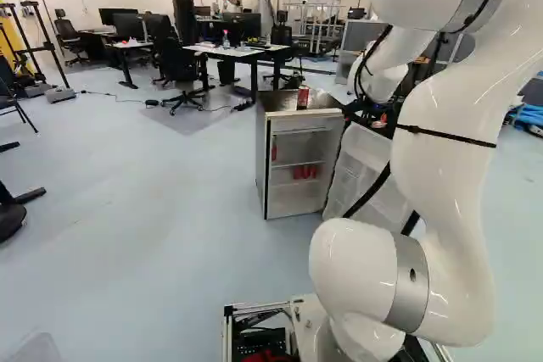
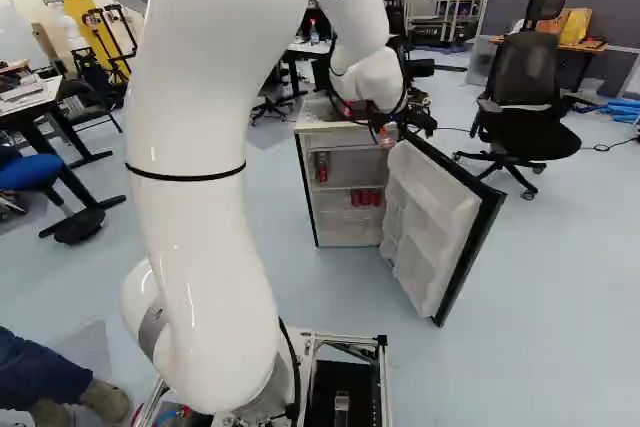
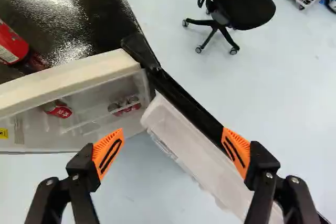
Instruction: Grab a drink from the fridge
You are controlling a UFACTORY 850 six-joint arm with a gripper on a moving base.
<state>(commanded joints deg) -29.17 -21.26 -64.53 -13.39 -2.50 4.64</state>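
In the right base view my gripper (image 2: 388, 135) hangs at the upper front of the small fridge (image 2: 308, 177), near the open door (image 2: 432, 222). The wrist view shows the gripper (image 3: 172, 142) open, nothing between its orange pads; the fridge interior lies ahead of one finger, the white door under the other. A red can (image 3: 59, 109) is inside on the upper shelf. Several red cans (image 2: 366, 197) stand together on a lower shelf. On the fridge's dark top is another red can (image 1: 303, 97), also close by in the wrist view.
The door juts out toward the base at the fridge's right side. A black office chair (image 2: 528, 107) stands beyond it, with a cable on the floor. Behind the fridge are desks (image 1: 229, 51) and another chair (image 1: 178, 65). More tables and stools are at the left of the right base view.
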